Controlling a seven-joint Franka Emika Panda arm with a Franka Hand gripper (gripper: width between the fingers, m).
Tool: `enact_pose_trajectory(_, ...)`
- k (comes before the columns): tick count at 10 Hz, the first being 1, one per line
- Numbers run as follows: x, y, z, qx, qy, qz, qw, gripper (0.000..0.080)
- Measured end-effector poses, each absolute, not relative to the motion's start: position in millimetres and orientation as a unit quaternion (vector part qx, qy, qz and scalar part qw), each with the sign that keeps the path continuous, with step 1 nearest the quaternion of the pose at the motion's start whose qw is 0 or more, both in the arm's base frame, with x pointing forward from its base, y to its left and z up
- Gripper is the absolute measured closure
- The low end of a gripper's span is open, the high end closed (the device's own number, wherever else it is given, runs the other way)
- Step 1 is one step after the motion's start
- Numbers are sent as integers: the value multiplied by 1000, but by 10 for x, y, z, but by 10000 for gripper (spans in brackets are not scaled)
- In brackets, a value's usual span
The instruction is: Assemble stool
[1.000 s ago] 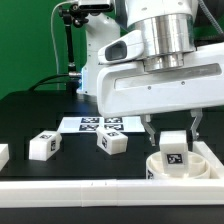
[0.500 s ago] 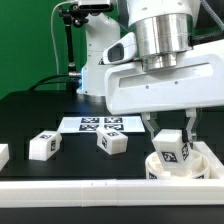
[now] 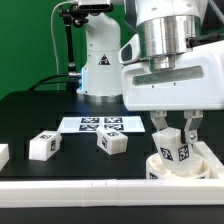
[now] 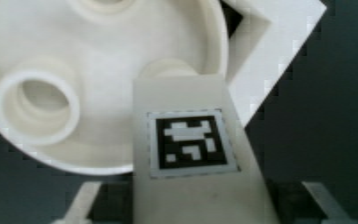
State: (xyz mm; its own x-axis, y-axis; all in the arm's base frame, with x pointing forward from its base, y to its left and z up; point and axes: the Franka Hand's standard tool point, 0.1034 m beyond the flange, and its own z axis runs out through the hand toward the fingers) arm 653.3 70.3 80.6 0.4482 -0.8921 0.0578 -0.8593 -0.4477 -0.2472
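Note:
My gripper [image 3: 176, 140] is shut on a white block leg [image 3: 177, 152] and holds it tilted over the round white seat [image 3: 205, 165] at the exterior view's right front. The leg's lower end sits inside the seat's rim. In the wrist view the leg [image 4: 194, 130] shows its square tag and fills the space between my fingers [image 4: 91, 195]. It rests against the seat [image 4: 87, 60] next to a round hole [image 4: 51, 97]. Two loose legs [image 3: 42, 146] [image 3: 112, 143] lie on the black table to the exterior view's left.
The marker board [image 3: 100, 124] lies flat behind the loose legs. A long white rim bar [image 3: 70, 190] runs along the front edge. Another white piece [image 3: 2, 155] shows at the far left edge. The arm's white base [image 3: 100, 60] stands at the back.
The gripper and the held leg have shifted slightly to the exterior view's right and turned. The leg's tag now faces a different way. The loose legs have not moved.

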Motion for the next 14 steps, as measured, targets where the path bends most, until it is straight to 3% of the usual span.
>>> enact_pose_trajectory(6,6454,946,780,-721,682,-46,112,452)
enact_pose_trajectory(12,6455,979,770,-612,779,-17,135,453)
enact_pose_trajectory(14,6460,957,777,-628,766,-20,134,232)
